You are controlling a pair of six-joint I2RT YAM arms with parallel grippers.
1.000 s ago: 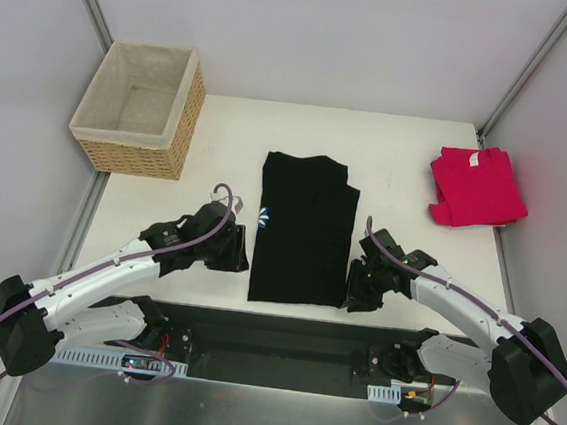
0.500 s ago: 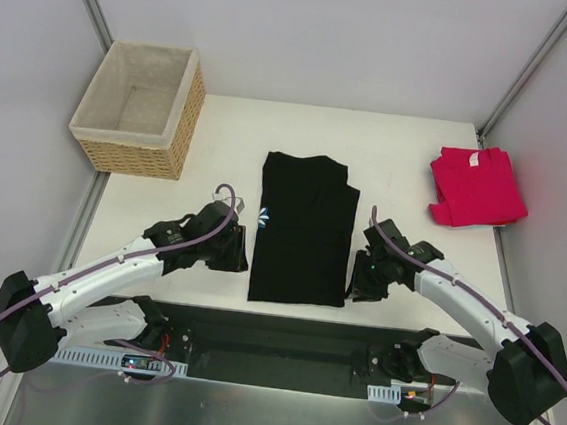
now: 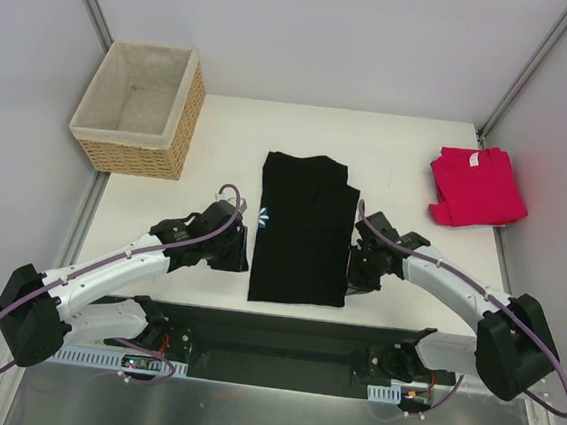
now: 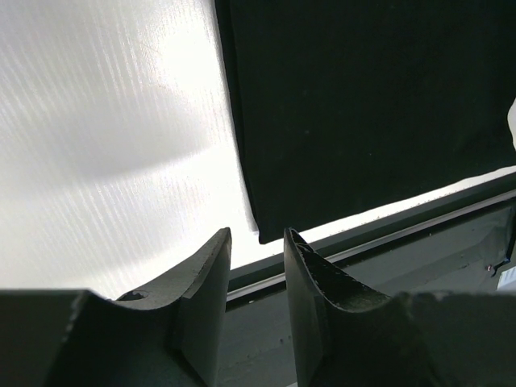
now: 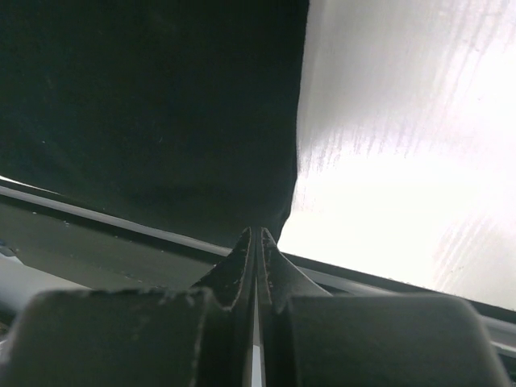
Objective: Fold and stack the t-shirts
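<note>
White bench [image 3: 420, 155], black t-shirt [image 3: 302, 229] by front edge.
L gripper [image 4: 256, 235] spread, R gripper [image 5: 256, 234] pressed together at near corners; confirm cloth caught, lift evenly.

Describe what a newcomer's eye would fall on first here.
A long black t-shirt lies flat in the middle of the table, an arm at either side: left jaws open, right jaws shut at its edge. A pinkish-red t-shirt sits far right; a wicker basket far left.

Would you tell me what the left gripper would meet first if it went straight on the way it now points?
Most likely the near corner of the black t-shirt, just ahead of the left gripper; it might touch the table first, since depth is unclear.
</note>
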